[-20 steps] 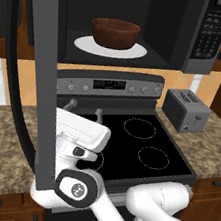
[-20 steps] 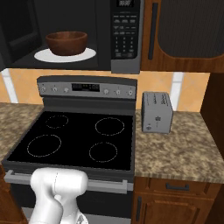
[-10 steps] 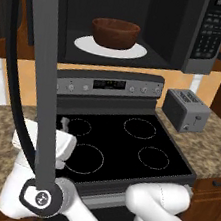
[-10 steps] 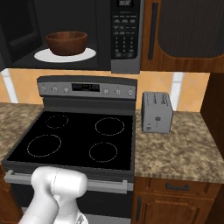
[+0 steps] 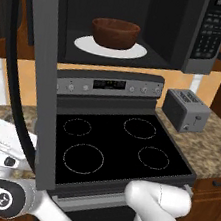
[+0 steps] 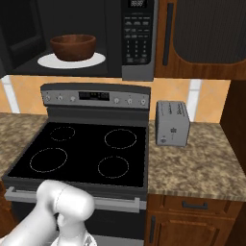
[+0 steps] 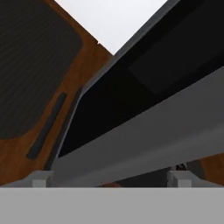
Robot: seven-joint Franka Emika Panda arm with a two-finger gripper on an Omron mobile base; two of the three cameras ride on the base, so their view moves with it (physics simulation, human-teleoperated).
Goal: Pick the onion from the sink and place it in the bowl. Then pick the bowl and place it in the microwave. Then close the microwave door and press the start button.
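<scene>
The microwave hangs open above the stove. Inside it, the dark wooden bowl stands on the white turntable plate; the right base view shows the bowl and the microwave too. The onion is hidden and the sink is out of view. The microwave door is swung out to the left, edge-on to the camera. My white hand sits low beside the door's outer face, partly hidden by it. My gripper is open with nothing between its fingertips, and it looks up along the door's grey frame and black glass.
A black glass-top stove lies below the microwave, with its control panel behind. A silver toaster stands on the speckled counter at the right. Wooden cabinets flank the microwave.
My hand has swung left, from in front of the stove's left burners to behind the open door's lower edge. The bowl and the door have not moved.
</scene>
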